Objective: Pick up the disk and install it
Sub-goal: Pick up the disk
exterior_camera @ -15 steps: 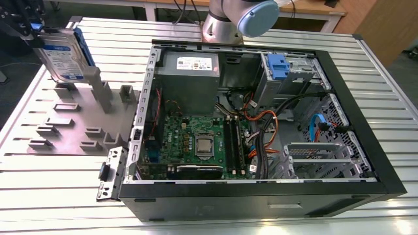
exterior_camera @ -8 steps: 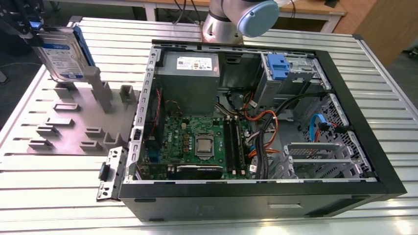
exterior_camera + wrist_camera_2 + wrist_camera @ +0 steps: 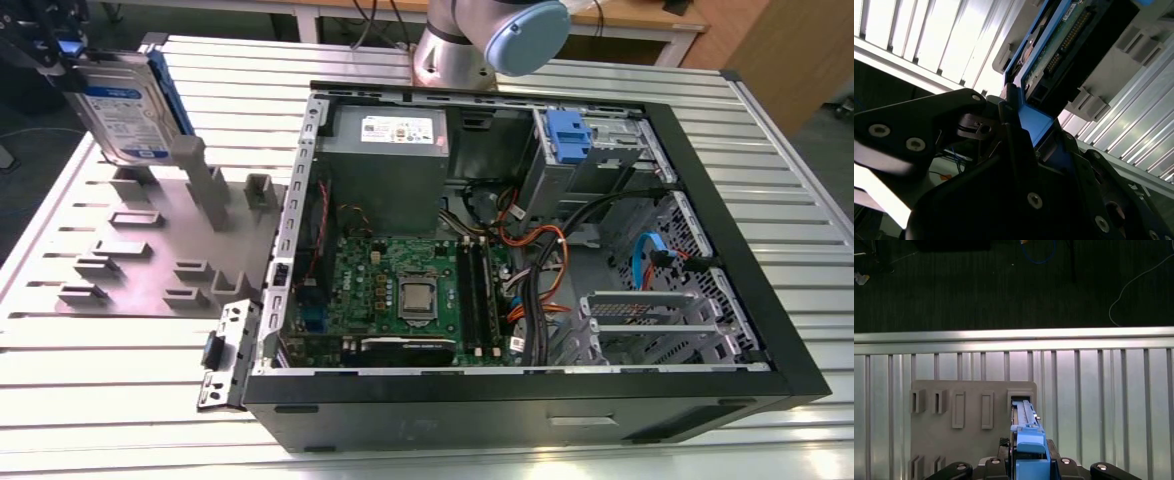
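Pickup's pretty much done. My end effector (image 3: 1029, 461) is clamped on the blue top edge of the disk (image 3: 127, 112), holding it upright. It's outside the case (image 3: 745, 250), off to the exterior view's left, over the grey rack (image 3: 147, 262). Install's not done yet. My arm (image 3: 461, 45) rises from behind the case, with the end effector pointing down.

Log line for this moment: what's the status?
phase: pick | gripper: shut on disk | disk: upright over grey fixture, outside computer case | install: not done
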